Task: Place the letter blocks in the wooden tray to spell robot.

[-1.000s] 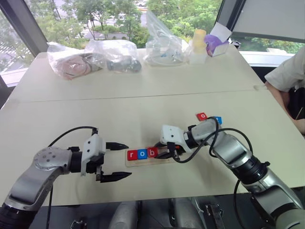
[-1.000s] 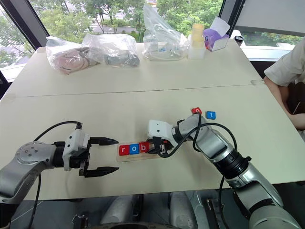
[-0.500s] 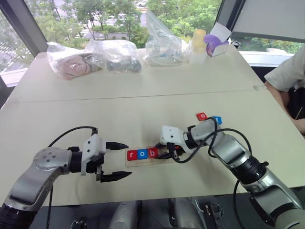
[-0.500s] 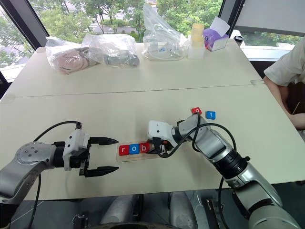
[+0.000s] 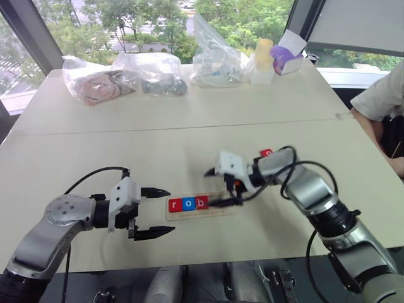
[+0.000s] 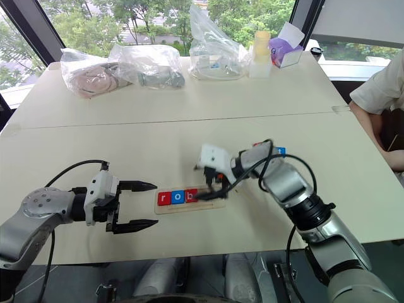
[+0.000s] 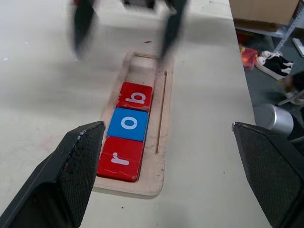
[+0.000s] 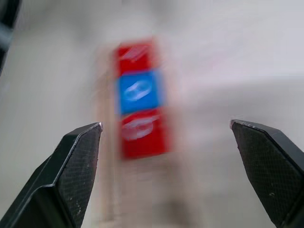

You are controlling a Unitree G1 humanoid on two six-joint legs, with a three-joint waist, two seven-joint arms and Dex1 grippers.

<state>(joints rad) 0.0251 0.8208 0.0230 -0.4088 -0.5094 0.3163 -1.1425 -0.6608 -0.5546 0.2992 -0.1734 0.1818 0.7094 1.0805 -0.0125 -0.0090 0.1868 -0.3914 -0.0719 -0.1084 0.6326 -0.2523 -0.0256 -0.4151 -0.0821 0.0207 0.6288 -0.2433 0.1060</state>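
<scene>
daylight enters through the windows behind the table, giving bright, even illumination. shadows on the tabletop are soft and faint. head views are sharp except at the right gripper, which is motion-blurred. the right wrist view is strongly blurred; the letter blocks appear smeared. in the left wrist view, near blocks are sharp and the far gripper's fingers are blurred.

Pale table: wooden tray, two loose tiles, plastic bags.
</scene>
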